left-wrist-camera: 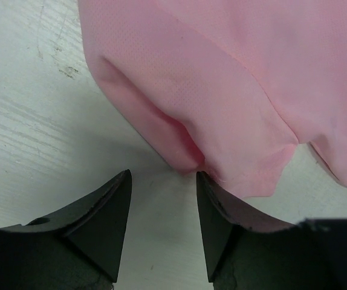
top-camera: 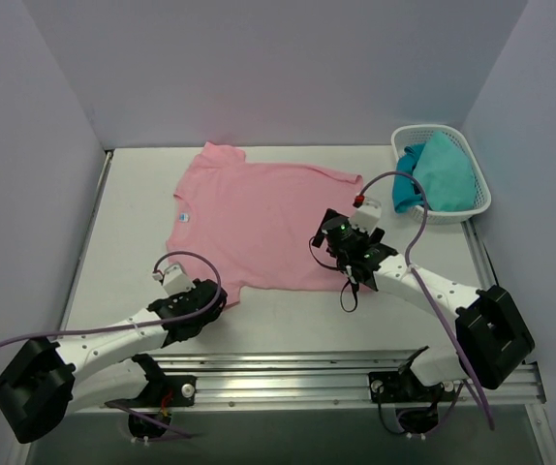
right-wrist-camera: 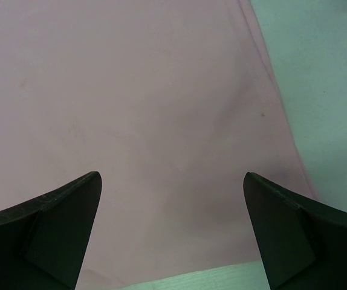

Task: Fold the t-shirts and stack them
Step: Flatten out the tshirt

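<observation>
A light pink t-shirt [top-camera: 259,218] lies spread flat on the white table, collar to the left with a small pale blue neck label [top-camera: 185,216]. My left gripper [top-camera: 210,298] is open at the shirt's near left corner. In the left wrist view that rumpled corner [left-wrist-camera: 222,151] lies just ahead of the gap, and the right finger's tip is in front of its edge. My right gripper [top-camera: 333,232] is open and empty above the shirt's right hem. In the right wrist view the flat cloth [right-wrist-camera: 149,121] fills the frame between the wide-spread fingers [right-wrist-camera: 58,223].
A white plastic lattice basket [top-camera: 472,208] stands at the back right with a teal cloth [top-camera: 433,174] in it. Pale walls close the table's left, back and right sides. A metal rail [top-camera: 355,373] runs along the near edge.
</observation>
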Action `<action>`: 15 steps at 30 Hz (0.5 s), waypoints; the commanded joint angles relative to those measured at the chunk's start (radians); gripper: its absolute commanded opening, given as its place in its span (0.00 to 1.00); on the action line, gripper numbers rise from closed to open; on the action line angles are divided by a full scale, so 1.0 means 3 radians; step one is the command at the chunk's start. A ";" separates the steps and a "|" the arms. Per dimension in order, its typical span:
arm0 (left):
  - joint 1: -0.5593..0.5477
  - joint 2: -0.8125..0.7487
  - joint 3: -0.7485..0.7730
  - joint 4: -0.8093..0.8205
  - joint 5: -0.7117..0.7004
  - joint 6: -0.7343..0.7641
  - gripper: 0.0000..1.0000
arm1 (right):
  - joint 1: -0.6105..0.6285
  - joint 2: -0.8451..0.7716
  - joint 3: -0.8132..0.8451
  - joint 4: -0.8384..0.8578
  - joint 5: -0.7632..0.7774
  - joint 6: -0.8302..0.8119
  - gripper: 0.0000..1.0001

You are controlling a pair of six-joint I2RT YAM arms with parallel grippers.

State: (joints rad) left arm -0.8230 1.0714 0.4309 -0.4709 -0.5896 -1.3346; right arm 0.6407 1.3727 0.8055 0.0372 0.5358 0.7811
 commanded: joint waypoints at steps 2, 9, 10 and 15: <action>-0.0013 -0.0094 -0.0066 -0.0077 -0.0049 -0.0107 0.56 | 0.0022 0.0041 0.0015 0.0019 0.0070 -0.0001 1.00; -0.0008 0.0191 0.0102 -0.0102 -0.0192 -0.0168 0.56 | 0.0022 -0.0010 -0.0006 0.0014 0.0055 -0.0001 1.00; -0.0007 0.0238 0.0138 -0.0148 -0.0223 -0.0174 0.56 | 0.0022 -0.0020 -0.0006 0.0009 0.0055 -0.0006 1.00; 0.0008 0.0458 0.0251 0.0010 -0.0254 -0.0143 0.57 | 0.0027 -0.0066 -0.0011 0.0009 -0.0012 -0.0016 1.00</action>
State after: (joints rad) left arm -0.8230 1.1702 0.4755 -0.4671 -0.6521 -1.3567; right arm 0.6426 1.3785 0.8055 0.0425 0.5285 0.7811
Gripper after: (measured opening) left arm 0.565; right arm 0.995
